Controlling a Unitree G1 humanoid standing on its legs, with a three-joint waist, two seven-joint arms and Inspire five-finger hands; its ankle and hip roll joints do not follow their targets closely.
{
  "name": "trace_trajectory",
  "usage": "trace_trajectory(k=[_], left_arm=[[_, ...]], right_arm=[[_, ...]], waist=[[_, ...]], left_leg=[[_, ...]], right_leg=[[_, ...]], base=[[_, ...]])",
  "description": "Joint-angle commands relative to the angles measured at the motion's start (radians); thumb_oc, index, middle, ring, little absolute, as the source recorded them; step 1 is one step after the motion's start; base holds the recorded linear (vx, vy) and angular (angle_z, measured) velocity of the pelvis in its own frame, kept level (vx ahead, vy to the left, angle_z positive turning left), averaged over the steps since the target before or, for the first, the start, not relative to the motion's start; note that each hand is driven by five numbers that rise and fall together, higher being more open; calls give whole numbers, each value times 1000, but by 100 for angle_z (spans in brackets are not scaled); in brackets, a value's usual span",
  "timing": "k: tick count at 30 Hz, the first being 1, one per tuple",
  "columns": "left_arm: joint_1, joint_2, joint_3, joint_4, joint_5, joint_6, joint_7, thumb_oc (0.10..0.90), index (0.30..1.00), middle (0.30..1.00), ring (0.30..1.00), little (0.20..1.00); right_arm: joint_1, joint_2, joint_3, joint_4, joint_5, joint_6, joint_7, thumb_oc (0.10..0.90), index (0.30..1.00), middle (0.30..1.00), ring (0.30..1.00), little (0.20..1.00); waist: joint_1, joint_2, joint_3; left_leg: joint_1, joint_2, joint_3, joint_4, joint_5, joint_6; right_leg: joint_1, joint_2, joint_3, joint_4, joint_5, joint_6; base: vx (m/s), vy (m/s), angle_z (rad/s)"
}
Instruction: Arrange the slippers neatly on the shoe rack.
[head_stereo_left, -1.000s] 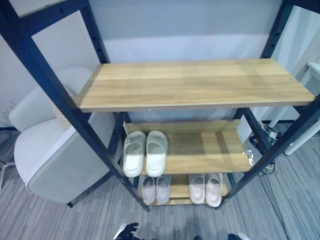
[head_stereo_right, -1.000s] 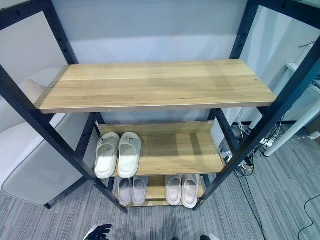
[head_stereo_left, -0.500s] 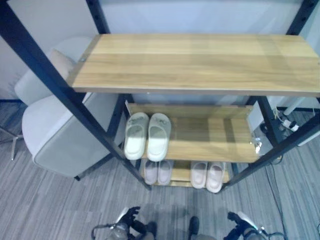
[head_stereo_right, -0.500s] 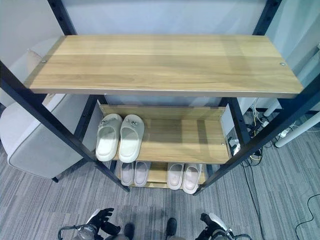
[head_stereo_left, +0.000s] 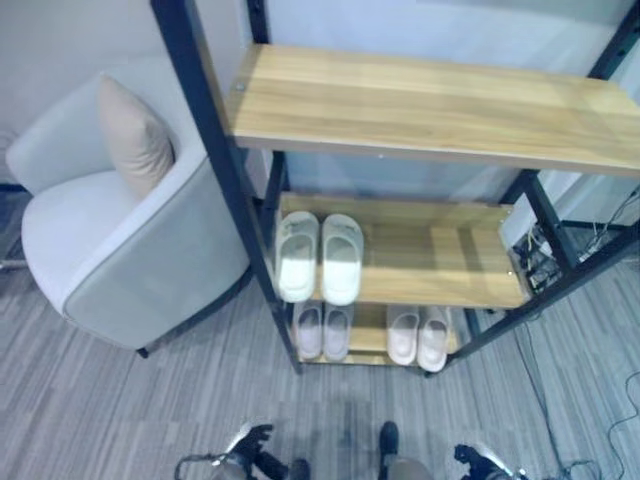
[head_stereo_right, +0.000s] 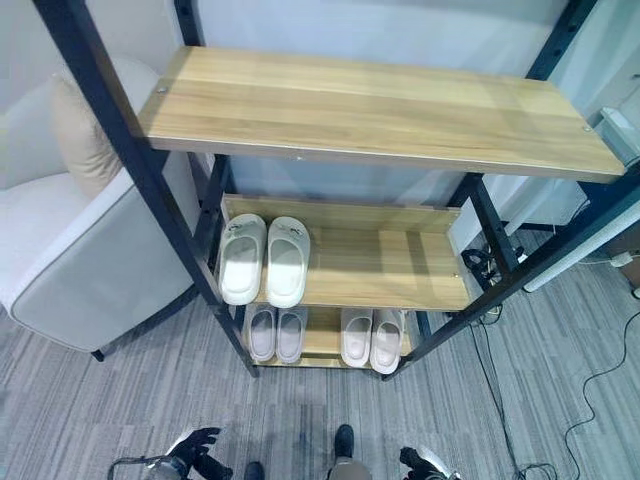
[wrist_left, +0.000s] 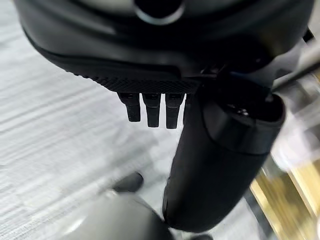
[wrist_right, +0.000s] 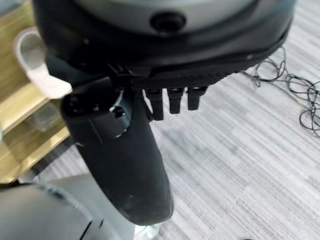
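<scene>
- Shoe rack (head_stereo_right: 380, 105): black metal frame w/ three wooden shelves; top shelf bare.
- Middle shelf (head_stereo_right: 390, 265): one pair of white slippers (head_stereo_right: 264, 259) at its left end, side by side, touching, toes toward the back wall.
- Bottom shelf (head_stereo_right: 320, 345): two more pairs. Pinkish pair (head_stereo_right: 276, 333) on the left, directly under the white pair; second pale pair (head_stereo_right: 371, 338) just to its right, w/ a small gap between pairs. Both partly hidden by the middle shelf.
- Left hand (wrist_left: 165, 107): low at the lower edge of the head views, over the grey striped carpet (head_stereo_right: 120, 410), well apart from the rack. Fingers (wrist_left: 152, 110) hang straight-ish & relaxed, holding nothing.
- Right hand (wrist_right: 170, 97): low on the other side, also over carpet. Fingers (wrist_right: 175, 100) look relaxed & empty, though only their tips show, so approx.
- Grey armchair (head_stereo_left: 110, 260) w/ beige cushion (head_stereo_left: 135, 140) just beside the rack's left side.
- Loose cables (wrist_right: 295, 95) on the floor to the rack's right.
</scene>
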Motion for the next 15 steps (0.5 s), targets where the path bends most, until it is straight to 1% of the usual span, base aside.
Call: trace_trajectory(k=[1,2,5,10,11,12,15], left_arm=[[2,19,2,-2,36,-6,6,800,900,900,900,900],[5,19,8,-3,32,-6,7,800,900,900,900,900],[8,13,14,-2,31,-7,6,800,900,900,900,900],[5,-2,1,-5,35,-9,3,800,900,900,900,900],[-1,-10,-3,-9,32,-11,2,800,900,900,900,900],[-5,-13,-8,-13,32,-12,1,800,900,900,900,900],[-6,-20,-16,-15,34,-11,-3,800,900,900,900,900]], right_arm=[[-29,-40,1,-18,-7,2,-10,800,900,900,900,900],[-31,-36,4,-20,-9,3,-12,800,900,900,900,900],[-30,-24,13,-21,-10,0,-12,800,900,900,900,900],[-26,-17,24,-19,-7,0,-11,800,900,900,900,900],[-19,-13,23,-11,-1,2,-11,800,900,900,900,900],[-16,-11,23,-5,3,2,-12,800,900,900,900,900],[-6,-7,15,12,11,5,-14,800,900,900,900,900]], waist=[[63,-49,-54],[71,-51,-66],[78,-54,-91],[71,-52,-101],[66,-50,-106],[63,-49,-106],[56,-45,-113]], left_leg=[[-50,-37,-11,17,-44,-49],[-54,-30,0,8,-37,-53],[-49,-17,24,-13,-23,-58],[-30,-7,30,-45,0,-64],[-21,-3,28,-73,20,-72],[-17,0,29,-86,28,-76],[-7,6,26,-97,31,-82]], right_leg=[[122,32,15,39,-136,20],[135,32,1,16,-139,25],[163,43,-4,-55,-146,23],[191,61,8,-116,-144,16],[202,70,4,-145,-144,15],[208,75,4,-160,-142,14],[222,81,-1,-185,-134,12]], base=[[-115,-52,-1],[-86,-57,-15],[-21,-68,-23],[-14,-44,-12],[-20,-67,-4],[-21,-67,-2],[-1,-52,2]])
